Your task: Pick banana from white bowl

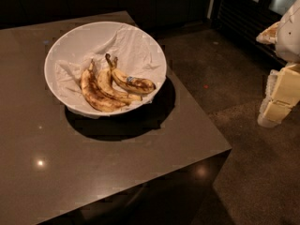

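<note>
The white bowl [63,43], wide and lined with a white cloth, sits on the dark brown table [122,168] towards its far side. Three bananas lie in the bowl's near half. The banana [133,84] with the small blue sticker and dark tip is the rightmost one, lying beside the other two with its stem pointing up and left. Two brown-streaked bananas [97,95] lie side by side to its left. My gripper [277,100] hangs at the right edge of the view, off the table, well right of the bowl and holding nothing I can see.
The table's right edge and near right corner [227,149] lie between the bowl and my arm. Dark speckled floor [248,172] lies beyond that edge. A dark cabinet or grille [239,13] stands at the back right.
</note>
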Controlling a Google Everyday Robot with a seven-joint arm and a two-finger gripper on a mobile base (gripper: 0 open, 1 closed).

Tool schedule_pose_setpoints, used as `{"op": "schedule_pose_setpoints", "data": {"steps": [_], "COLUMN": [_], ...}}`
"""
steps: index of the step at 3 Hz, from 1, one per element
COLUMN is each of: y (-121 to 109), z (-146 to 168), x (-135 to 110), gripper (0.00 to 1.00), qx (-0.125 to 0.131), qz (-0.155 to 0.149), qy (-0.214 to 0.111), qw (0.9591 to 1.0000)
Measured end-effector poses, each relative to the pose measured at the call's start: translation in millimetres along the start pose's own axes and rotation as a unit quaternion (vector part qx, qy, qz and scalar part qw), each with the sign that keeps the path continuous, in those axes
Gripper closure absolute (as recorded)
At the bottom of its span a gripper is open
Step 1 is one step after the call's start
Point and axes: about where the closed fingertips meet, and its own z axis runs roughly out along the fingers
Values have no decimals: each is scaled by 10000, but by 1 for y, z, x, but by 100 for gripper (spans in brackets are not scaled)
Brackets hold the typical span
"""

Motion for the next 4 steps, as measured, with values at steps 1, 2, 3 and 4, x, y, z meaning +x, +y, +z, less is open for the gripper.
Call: {"op": "schedule_pose_setpoints", "data": {"steps": [1,2,3,4], "y": [0,-3,-3,-10], "z": [-1,-2,-2,0], "x": [-1,-16,-16,-45], "gripper": [0,0,0,0], "qx": [14,57,57,93], "qz": [-12,-386,-386,-391], "qy": [7,213,213,180], "qw": [10000,9990,9990,9990]}}
